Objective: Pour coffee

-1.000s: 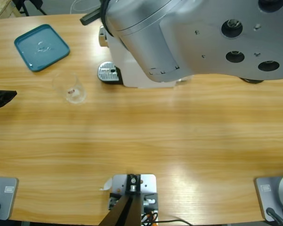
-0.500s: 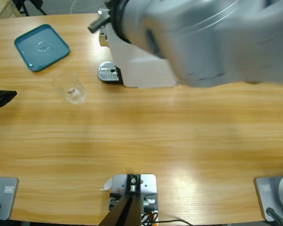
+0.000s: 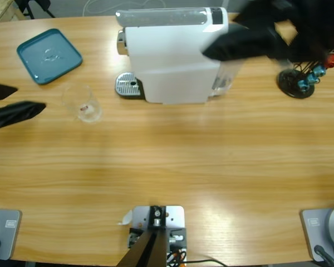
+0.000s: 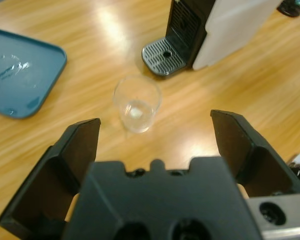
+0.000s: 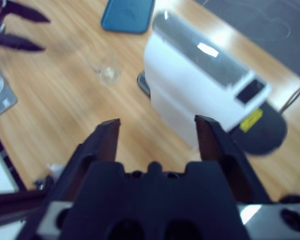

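Note:
A small clear glass (image 3: 83,103) stands upright on the wooden table, left of the white coffee machine (image 3: 170,55) and its metal drip grille (image 3: 127,85). No coffee shows in the glass or elsewhere. My left gripper (image 3: 30,97) is open at the table's left edge, a short way left of the glass. In the left wrist view the glass (image 4: 136,102) stands ahead, between the spread jaws of the left gripper (image 4: 155,122) and apart from them. My right gripper (image 5: 157,122) is open and empty, high above the coffee machine (image 5: 200,85). The right arm (image 3: 250,36) blurs across the upper right.
A teal square tray (image 3: 49,55) lies at the back left, beyond the glass. A black stand with coloured capsules (image 3: 300,78) sits right of the machine. Bare wood stretches across the table's front half.
The large silver arm that covered the machine has swung off to the upper right, uncovering it. The left gripper has come in from the left edge toward the glass.

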